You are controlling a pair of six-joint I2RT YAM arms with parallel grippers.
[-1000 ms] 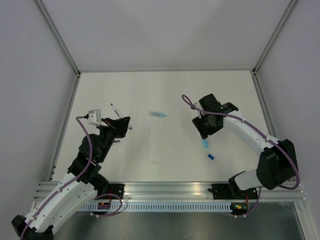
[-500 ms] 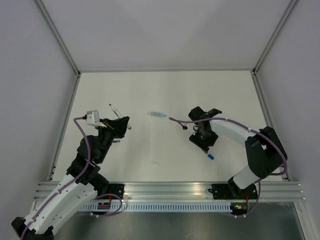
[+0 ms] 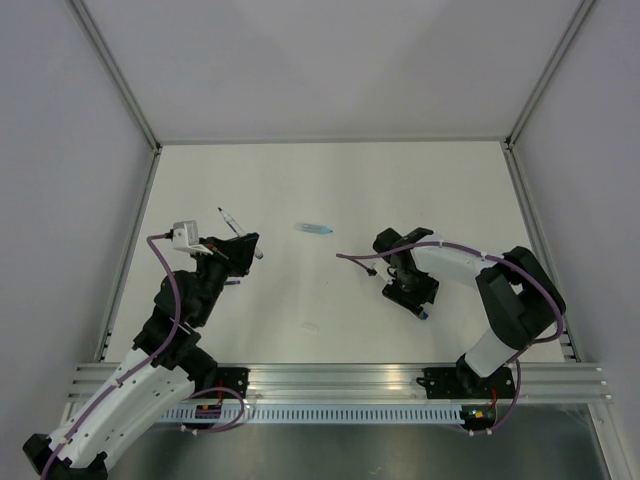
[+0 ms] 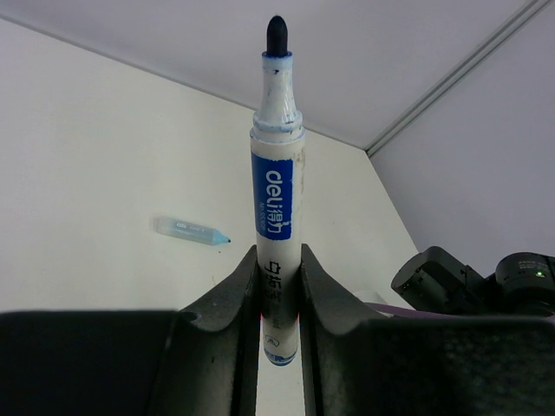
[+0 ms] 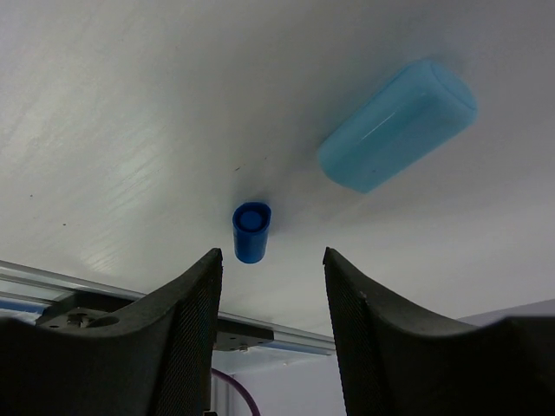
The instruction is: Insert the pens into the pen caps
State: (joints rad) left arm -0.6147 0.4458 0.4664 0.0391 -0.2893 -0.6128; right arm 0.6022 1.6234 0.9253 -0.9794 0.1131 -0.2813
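My left gripper (image 3: 240, 250) is shut on the white pen with a blue label (image 4: 277, 191) and holds it off the table, dark tip pointing up and away (image 3: 224, 214). My right gripper (image 5: 270, 253) is open and empty, low over the table (image 3: 410, 288). The small dark blue cap (image 5: 251, 231) lies just beyond its left fingertip, also seen in the top view (image 3: 424, 314). A pale blue cap (image 5: 397, 126) lies farther out to the right, hidden under the gripper in the top view. A pale translucent blue pen (image 3: 313, 229) lies mid-table (image 4: 191, 230). The dark pen is partly in view beside my left gripper in the top view.
Metal frame posts and grey walls ring the white table (image 3: 330, 180). An aluminium rail (image 3: 340, 378) runs along the near edge, just behind the right gripper's working spot. The right arm's purple cable (image 3: 355, 258) loops out to its left.
My right gripper has swung toward the near edge and dropped low over the two caps, now covering the pale one in the top view. The left arm with the pen has hardly moved.
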